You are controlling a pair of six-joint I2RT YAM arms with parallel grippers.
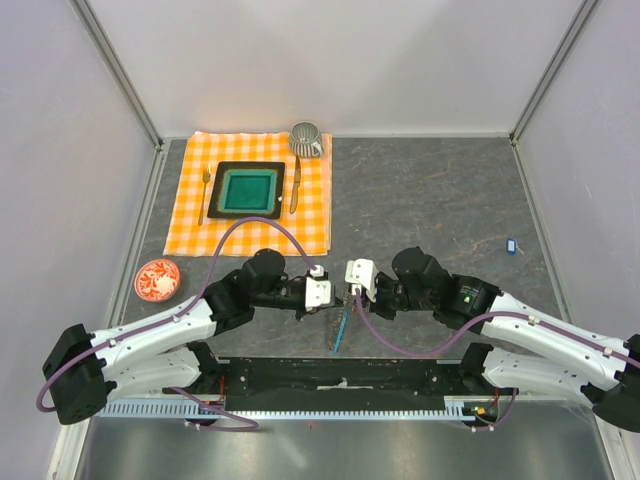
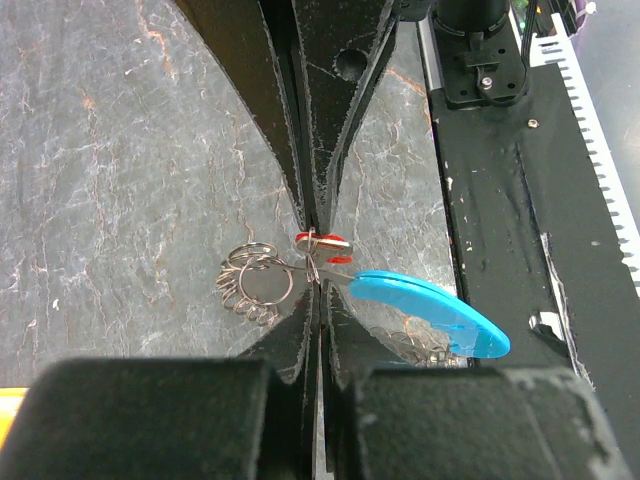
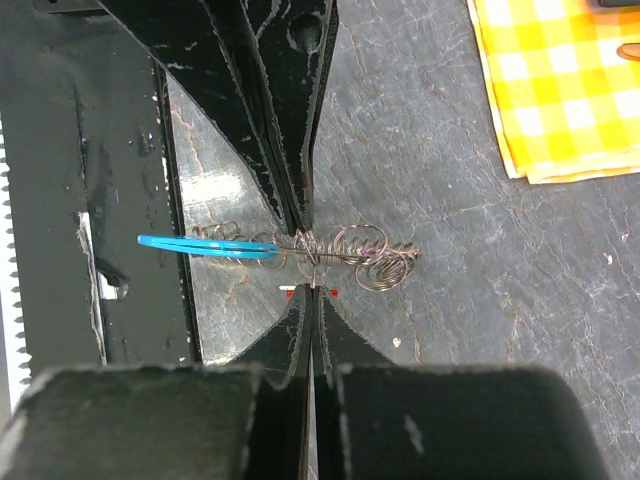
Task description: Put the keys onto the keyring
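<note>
top view: bright, even, diffuse light from above; pale walls close to white, not blown out. soft, short shadows lie under both arms on the grey tabletop (image 1: 430, 200). centre sharp; frame posts splay outward toward the far corners, mild wide-angle distortion.
left wrist view: tabletop grain, red key (image 2: 336, 241) and keyring (image 2: 430, 312) in focus; left claw (image 2: 316, 240) black, low detail; near housing blurred.
right wrist view: keyring coil sharp; right claw (image 3: 308, 268) dark; near housing blurred; dim strip at left; checked cloth (image 3: 560, 90) vivid, unclipped.
</note>
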